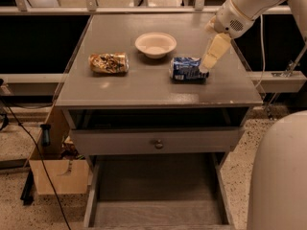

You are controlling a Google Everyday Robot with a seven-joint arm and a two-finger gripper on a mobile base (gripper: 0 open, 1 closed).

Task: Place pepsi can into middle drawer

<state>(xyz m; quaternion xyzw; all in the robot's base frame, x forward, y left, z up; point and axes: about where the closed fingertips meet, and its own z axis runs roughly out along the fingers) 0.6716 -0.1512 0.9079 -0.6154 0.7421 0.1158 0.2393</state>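
The pepsi can (184, 68), blue with white lettering, lies on its side on the cabinet top (144, 87), right of centre. My gripper (209, 60) hangs from the white arm at the upper right and points down at the can's right end, touching it or very close to it. The middle drawer (156, 198) is pulled out low at the front, a wide shallow grey tray with a bare floor. Above it sits a drawer front with a small round knob (156, 143), slightly open.
A white bowl (155, 44) stands behind the can to its left. A brown-gold patterned can (109, 63) lies at the left of the top. A cardboard box (56, 169) and cables sit on the floor at the left. A pale part of the robot (280, 176) fills the lower right.
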